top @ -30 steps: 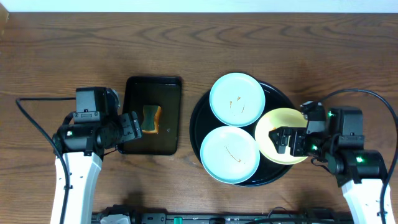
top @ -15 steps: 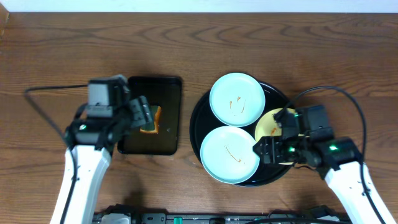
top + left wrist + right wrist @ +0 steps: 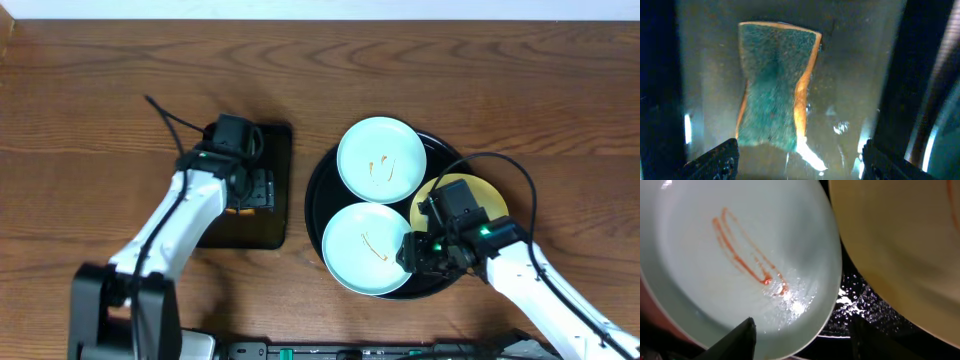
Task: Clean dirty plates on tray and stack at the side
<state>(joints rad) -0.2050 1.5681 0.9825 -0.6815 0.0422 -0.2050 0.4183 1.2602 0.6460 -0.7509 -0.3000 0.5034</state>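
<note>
Biggest worry is at the near end. The right gripper [image 3: 802, 341] has its jaws about half open with nothing in them, hanging low over the rim of the near plate [image 3: 740, 255], the pale blue-white one with the orange smear. The yellow plate [image 3: 900, 245] sits just beside it. If the fingers close at that spot, one could catch the yellow rim and tip it or shove it along. The round black tray [image 3: 850, 307] shows glints there that look like water, so a pinched rim could also slide out.

All three plates are on the tray [image 3: 318, 200], and the far plate [image 3: 380, 160] is smeared too. Nothing is stacked at the side yet.

Over on the rectangular tray [image 3: 855, 75], the left gripper [image 3: 800, 162] is wide open and empty above the sponge [image 3: 775, 85]. It's lined up with the sponge's middle.

Pose-wise, the right arm reaches in from the near right with its wrist tilted down at the plates. The left arm stretches forward from the near left, pointing about straight down.
</note>
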